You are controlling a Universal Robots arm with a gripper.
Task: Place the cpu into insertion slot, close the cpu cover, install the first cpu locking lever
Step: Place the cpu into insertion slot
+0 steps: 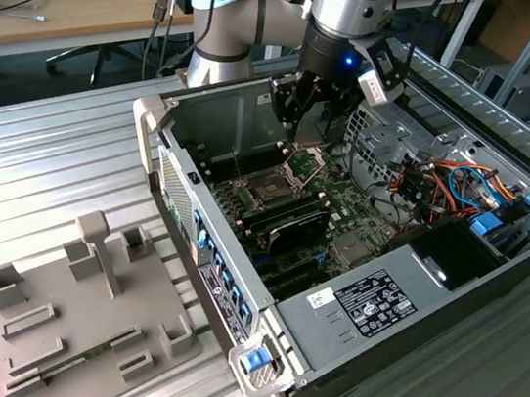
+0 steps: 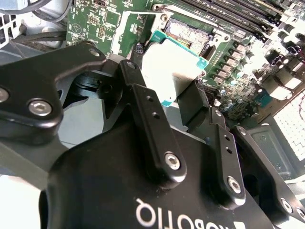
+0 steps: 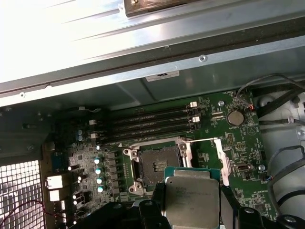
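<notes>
**Metal, Plastic and Board Finishes**

In the first wrist view the cpu is seen with a dull, silvery metal top, edged by a green board rim. The gripper clamped on it is built of black parts: matt fingers and a glossier body, fastened with bright steel screws. The insertion slot is shown dark and finely grained within a bare metal rim, and the cpu cover as thin bright metal. The motherboard is finished in glossy green. In the exterior view, the computer case is formed of smooth grey sheet metal, the table of ribbed pale metal, and the fixture tray of matt grey plastic.
</notes>
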